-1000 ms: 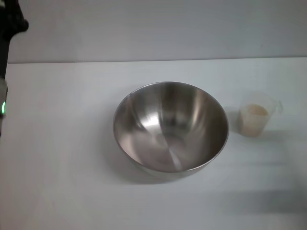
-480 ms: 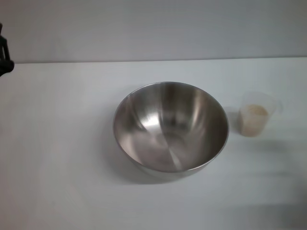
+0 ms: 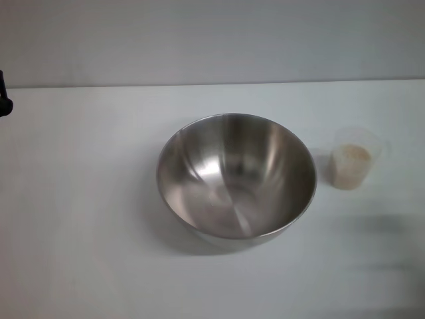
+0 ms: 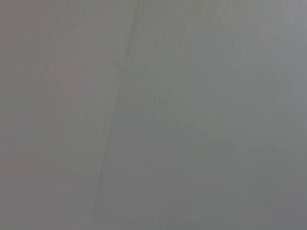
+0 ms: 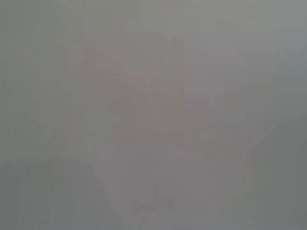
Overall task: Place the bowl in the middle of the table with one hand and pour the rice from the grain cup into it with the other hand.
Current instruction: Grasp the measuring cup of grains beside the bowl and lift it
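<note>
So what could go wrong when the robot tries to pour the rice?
The grain cup is small and light, so a clumsy grab might tip it and spill the rice on the table. It also stands close beside the bowl, so an arm reaching in could bump the bowl away from the middle.

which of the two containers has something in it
The grain cup, right of the bowl, holds pale rice; the bowl is empty.

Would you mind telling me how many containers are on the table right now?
2: the bowl, empty, near the middle of the table, and the grain cup holding rice, standing apart on the bowl's right side. None appear hidden.
</note>
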Action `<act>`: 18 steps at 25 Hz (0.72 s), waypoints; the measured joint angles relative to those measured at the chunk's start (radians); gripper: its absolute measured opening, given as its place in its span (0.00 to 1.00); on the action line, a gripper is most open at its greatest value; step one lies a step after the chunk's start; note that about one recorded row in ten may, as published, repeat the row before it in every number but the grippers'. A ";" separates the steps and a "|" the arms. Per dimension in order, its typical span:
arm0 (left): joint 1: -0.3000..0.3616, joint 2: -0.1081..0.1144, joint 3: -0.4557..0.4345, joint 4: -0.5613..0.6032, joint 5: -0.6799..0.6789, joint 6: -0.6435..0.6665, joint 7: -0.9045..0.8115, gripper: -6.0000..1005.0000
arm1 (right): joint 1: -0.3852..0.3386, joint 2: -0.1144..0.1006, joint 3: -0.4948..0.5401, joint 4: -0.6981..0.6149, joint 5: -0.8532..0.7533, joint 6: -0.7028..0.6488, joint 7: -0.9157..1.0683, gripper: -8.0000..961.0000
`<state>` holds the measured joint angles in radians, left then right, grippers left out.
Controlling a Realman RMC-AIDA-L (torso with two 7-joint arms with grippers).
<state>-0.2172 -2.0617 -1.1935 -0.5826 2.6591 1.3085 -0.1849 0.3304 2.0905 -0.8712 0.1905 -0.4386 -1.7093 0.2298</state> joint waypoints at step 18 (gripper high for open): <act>0.012 0.000 0.009 0.011 0.003 0.065 -0.002 0.16 | 0.011 0.000 0.000 0.051 -0.065 0.163 -0.050 0.69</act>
<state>-0.2047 -2.0617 -1.1842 -0.5721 2.6624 1.3735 -0.1867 0.3411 2.0908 -0.8713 0.2411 -0.5040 -1.5465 0.1800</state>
